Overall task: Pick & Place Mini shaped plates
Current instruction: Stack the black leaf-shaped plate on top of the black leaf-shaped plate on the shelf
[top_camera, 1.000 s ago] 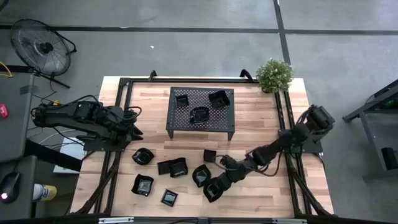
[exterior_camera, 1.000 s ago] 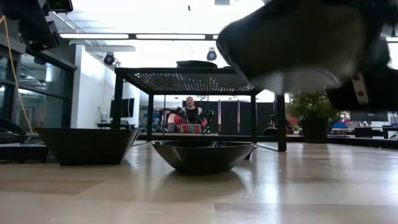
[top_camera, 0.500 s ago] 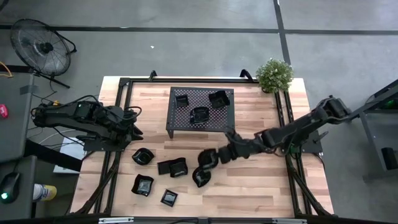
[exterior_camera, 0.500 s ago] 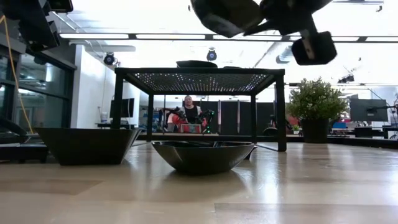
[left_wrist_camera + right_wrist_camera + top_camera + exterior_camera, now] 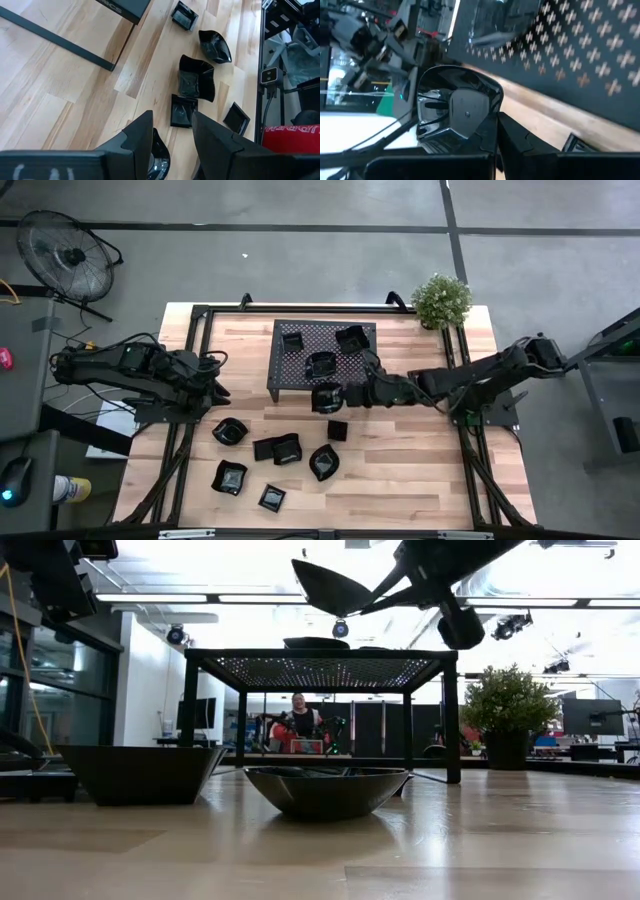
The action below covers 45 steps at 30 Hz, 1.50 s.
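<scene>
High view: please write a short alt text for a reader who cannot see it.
The right gripper holds a small black plate in shut jaws at the front edge of the black mesh rack, which carries three plates. Seven more lie on the wooden table, and the left gripper waits at the left side.

On the counter (image 5: 400,470), the mesh rack (image 5: 322,362) stands toward the far edge, with three mini shaped plates (image 5: 322,365) on top of it. More plates (image 5: 278,448) lie scattered on the counter in front of the rack. The right gripper (image 5: 345,396) holds a plate (image 5: 326,397) up at the rack's front edge. The left gripper (image 5: 216,392) hangs left of the rack. A potted plant (image 5: 441,301) sits at the far right corner.
</scene>
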Motion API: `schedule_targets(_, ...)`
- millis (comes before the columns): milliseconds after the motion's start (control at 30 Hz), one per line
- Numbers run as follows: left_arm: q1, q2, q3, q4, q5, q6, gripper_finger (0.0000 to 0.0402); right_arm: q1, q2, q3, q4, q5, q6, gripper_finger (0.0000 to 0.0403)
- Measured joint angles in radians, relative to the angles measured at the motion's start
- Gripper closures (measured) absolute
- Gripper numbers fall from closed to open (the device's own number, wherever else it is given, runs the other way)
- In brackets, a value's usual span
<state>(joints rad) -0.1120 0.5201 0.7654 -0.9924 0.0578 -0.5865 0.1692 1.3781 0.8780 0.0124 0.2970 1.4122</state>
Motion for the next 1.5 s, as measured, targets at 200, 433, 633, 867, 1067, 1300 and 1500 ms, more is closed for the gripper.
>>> schedule_targets(200,0.000,0.000,0.000,0.000,0.000,0.000,0.0266,-0.056,0.000,0.102,-0.132,0.000,-0.048,0.0403)
schedule_targets(433,0.000,0.000,0.000,0.000,0.001,0.001,0.0266,-0.112,0.000,0.241,-0.375,0.035,-0.055,0.0403)
schedule_targets(633,0.000,0.000,0.000,-0.001,0.001,0.007,0.0266,-0.163,0.001,0.275,-0.428,0.034,-0.051,0.0403)
schedule_targets(867,0.000,0.000,0.000,-0.001,0.001,0.006,0.0266,-0.196,0.071,0.275,-0.366,0.000,-0.033,0.0403)
schedule_targets(1067,0.000,0.000,0.000,-0.002,0.003,0.006,0.0266,-0.196,0.151,0.332,-0.382,0.011,-0.042,0.0403)
schedule_targets(1300,0.000,0.000,0.000,-0.002,0.003,0.006,0.0266,-0.216,0.211,0.465,-0.515,0.008,-0.094,0.0403)
schedule_targets(1500,0.000,0.000,0.000,-0.006,0.003,0.006,0.0266,-0.235,0.226,0.538,-0.661,-0.017,-0.112,0.0403)
